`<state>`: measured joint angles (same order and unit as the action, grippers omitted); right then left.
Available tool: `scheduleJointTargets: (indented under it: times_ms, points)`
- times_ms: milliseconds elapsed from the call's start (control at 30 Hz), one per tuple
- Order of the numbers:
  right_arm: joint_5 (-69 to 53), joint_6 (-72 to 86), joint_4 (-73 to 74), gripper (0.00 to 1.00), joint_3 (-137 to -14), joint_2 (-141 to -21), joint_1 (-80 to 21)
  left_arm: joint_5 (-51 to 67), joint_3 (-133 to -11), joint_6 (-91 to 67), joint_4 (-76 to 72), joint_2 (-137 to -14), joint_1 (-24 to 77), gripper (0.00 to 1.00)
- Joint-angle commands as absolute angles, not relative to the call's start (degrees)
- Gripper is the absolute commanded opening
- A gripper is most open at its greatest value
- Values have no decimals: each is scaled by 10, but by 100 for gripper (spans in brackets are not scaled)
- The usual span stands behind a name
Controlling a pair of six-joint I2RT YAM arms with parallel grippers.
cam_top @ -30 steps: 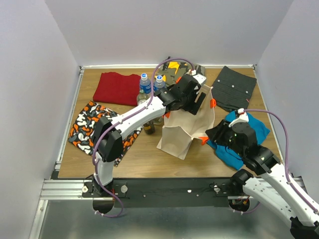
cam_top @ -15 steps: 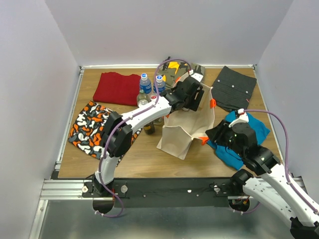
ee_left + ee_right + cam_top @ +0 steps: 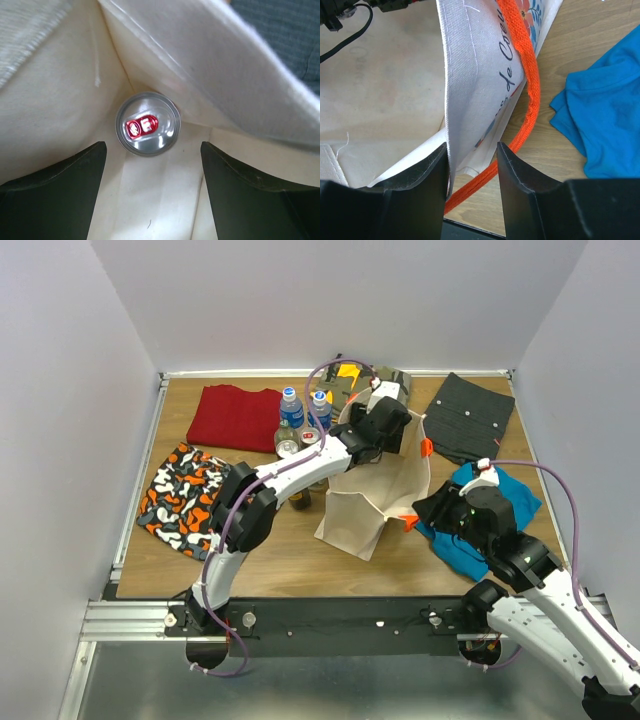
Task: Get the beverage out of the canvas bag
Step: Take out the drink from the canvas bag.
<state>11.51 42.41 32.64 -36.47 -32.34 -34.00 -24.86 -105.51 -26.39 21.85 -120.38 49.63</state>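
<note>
The beige canvas bag (image 3: 375,495) with orange handles (image 3: 530,85) stands upright mid-table. My left gripper (image 3: 385,430) reaches down into its open top. In the left wrist view the left gripper (image 3: 152,147) is open inside the bag. A silver beverage can with a red tab (image 3: 148,124) stands in the bag's bottom corner, just beyond the fingertips. My right gripper (image 3: 425,508) is at the bag's right rim. In the right wrist view the right gripper (image 3: 471,150) is open, with the bag's wall (image 3: 470,75) between the fingers and lying against the left finger (image 3: 427,175).
Two water bottles (image 3: 291,405) and several cans (image 3: 287,447) stand left of the bag. Folded clothes lie around: red (image 3: 235,418), orange-patterned (image 3: 185,500), dark grey (image 3: 465,418), blue (image 3: 480,525) under the right arm, and a camouflage one (image 3: 350,380) at the back.
My left gripper has moved toward the back of the bag's opening and lower into it. The right arm has not moved.
</note>
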Motion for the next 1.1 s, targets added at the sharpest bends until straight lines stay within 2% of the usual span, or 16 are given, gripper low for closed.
scheduleJointTargets:
  times_ms: [0,867,1067]
  points:
    - [114,417,333,50,-354,-320,-337,-321,-1053,-301,178,-1214,499,85]
    - [113,417,333,50,-355,-328,-338,-424,-1057,-323,121,-1264,513,82]
    - [111,416,333,50,-355,-330,-337,-427,-1053,-316,103,-1266,513,75]
